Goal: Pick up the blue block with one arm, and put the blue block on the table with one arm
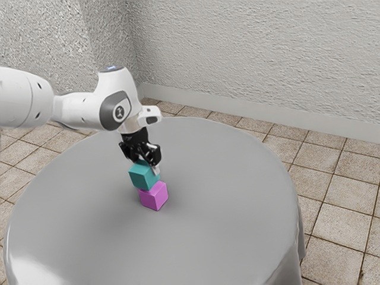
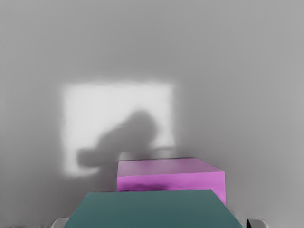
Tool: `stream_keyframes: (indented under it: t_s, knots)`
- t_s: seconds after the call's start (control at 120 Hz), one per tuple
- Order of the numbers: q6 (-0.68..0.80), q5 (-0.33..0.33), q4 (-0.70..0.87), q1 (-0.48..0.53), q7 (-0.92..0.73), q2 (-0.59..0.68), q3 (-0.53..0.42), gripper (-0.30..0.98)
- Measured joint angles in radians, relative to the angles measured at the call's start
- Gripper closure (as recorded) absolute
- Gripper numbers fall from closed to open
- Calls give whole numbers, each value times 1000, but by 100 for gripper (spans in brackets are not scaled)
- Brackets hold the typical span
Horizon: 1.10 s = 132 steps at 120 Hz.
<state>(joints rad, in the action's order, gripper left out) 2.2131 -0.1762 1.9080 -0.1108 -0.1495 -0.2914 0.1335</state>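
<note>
The blue block, teal in colour, [image 1: 142, 176] is at the lower end of my gripper [image 1: 148, 164], which is shut on it. It stands higher than the magenta block [image 1: 155, 196] and partly overlaps it; whether the two touch is unclear. The wrist view has the blue block [image 2: 153, 210] large at the lower edge, between the two fingertips of my gripper [image 2: 158, 223]. Beyond it, the magenta block [image 2: 171, 179] is partly covered by it.
The round grey table [image 1: 231, 196] extends around the blocks, with a tiled floor past its edge and textured walls behind. A bright patch with the arm's shadow lies on the tabletop [image 2: 251, 118] in the wrist view.
</note>
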Motion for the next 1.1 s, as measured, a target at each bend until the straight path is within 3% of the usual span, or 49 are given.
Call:
stream_keyframes:
  t_s: [0.442, 0.658, 1.1]
  knots:
    - [-85, 37, 1, 4, 14, 29, 131, 35]
    - [-87, 39, -24, 8, 13, -66, 142, 35]
    - [-75, 20, -63, 14, 7, -145, 142, 34]
